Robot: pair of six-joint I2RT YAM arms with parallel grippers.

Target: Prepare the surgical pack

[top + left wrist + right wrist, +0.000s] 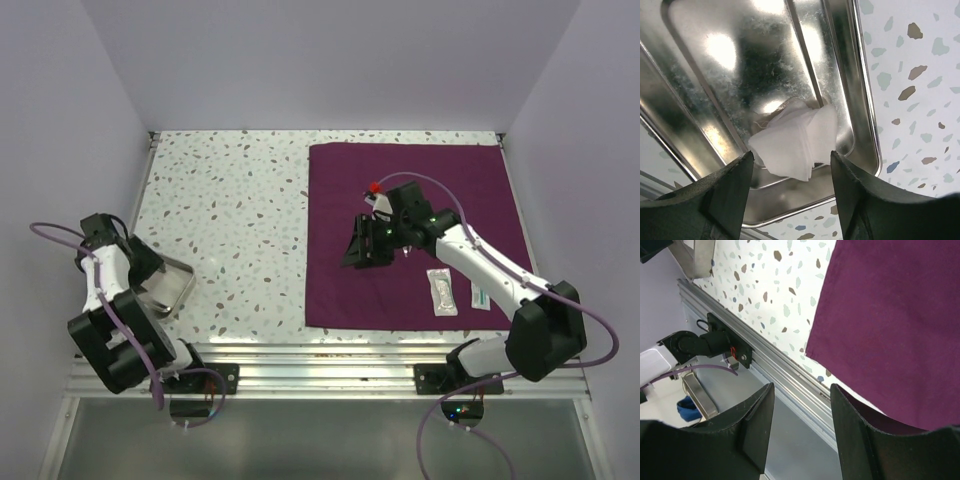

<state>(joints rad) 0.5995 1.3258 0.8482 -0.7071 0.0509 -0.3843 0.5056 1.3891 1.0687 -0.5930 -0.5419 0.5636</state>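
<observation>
Because the surgical pack (345, 180) is a large, soft maroon cloth, I judge it light and limp. It will likely drape, wrinkle and sag from wherever it is pinched, and it has no stiffness to push against. It lies spread flat on the desk (230, 220), directly under the right fingers (745, 435). In the right wrist view its near corner (812, 347) shows just beyond and to one side of them, past the rail (785, 375).

That corner, or the hem running from it, looks like the best place to take hold. A pinch there should catch a single layer, while the flat middle offers nothing to grip. A clear packet (442, 292) and a slim green-and-white packet (478, 293) rest on the cloth nearer the right arm's base. They would probably slide if that side were lifted steeply.

The right fingers stand moderately apart with nothing between them. The left fingers (725, 195), well apart from the cloth, are spread wide over a steel tray (867, 100) and hold nothing. A white gauze pad (795, 135) lies in the tray just beyond their tips, in line with the gap between them.
</observation>
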